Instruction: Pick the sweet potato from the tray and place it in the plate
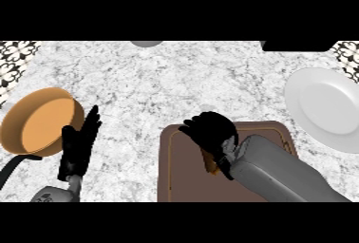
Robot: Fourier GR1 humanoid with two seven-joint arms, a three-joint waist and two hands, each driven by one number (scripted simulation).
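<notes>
A brown tray [181, 180] lies at the lower middle of the counter. My right hand [208, 130] is over the tray's upper part with its fingers curled downward. Under the hand and wrist a sliver of the orange-brown sweet potato [210, 163] shows; most of it is hidden, and the fingers reach past it, not closed round it. The white plate [329, 108] sits at the right edge, apart from the tray. My left hand [79, 142] rests open at the lower left, fingers straight and pointing up.
An orange frying pan [41, 121] with a black handle lies at the left, right beside my left hand. A grey round object [146, 43] and a dark object [298, 45] sit at the counter's far edge. Marble counter stretches between tray and plate.
</notes>
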